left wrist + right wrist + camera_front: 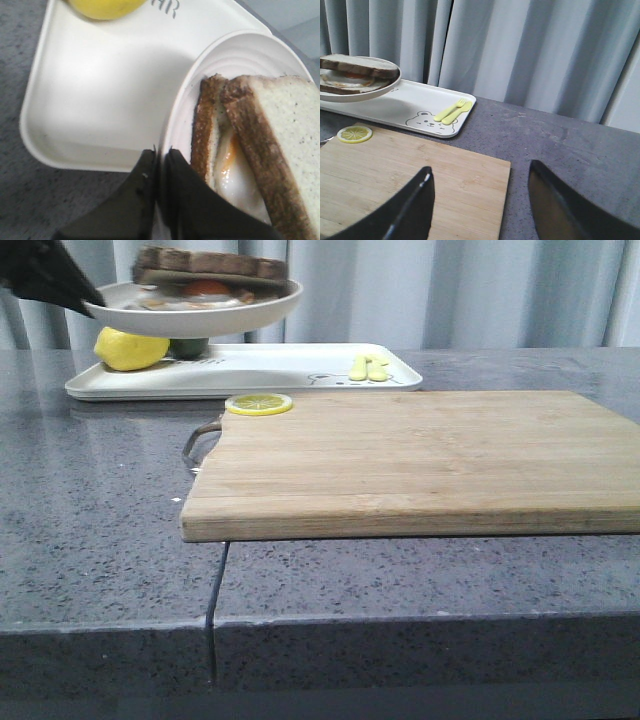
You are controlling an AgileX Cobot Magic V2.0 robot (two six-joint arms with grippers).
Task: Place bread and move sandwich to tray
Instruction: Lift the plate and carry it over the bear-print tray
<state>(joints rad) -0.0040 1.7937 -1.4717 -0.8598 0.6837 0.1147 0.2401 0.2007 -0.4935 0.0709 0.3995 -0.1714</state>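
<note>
Front view shows me the sandwich (205, 270) up in the air on its round white plate (200, 312), above the left end of the tray (290, 365). It has brown bread (210, 262) on top, and I see some orange and white egg under it. The plate does not touch the tray.

My left gripper (88, 306) comes in from the upper left corner and grips the plate by its rim. From my left wrist view I see its dark fingers (142, 200) pinched narrow on the rim, one finger on each side. That view also shows the top slice from above: a pale face with a dark brown crust, leaning over a second slice, with shiny white egg and a streak of orange between them. I cannot see this from the front.

On the tray sit a yellow lemon (130, 348), with something dark green beside it, and a small yellow fork and spoon (368, 367). My right wrist view shows a little bear drawing (427, 121) on the tray.

A lemon slice (259, 403) lies on the corner of the wooden cutting board (420, 460) on the grey bench (90, 540).

My right gripper (480, 205) hangs over the board's edge with its fingers wide apart, holding nothing.
</note>
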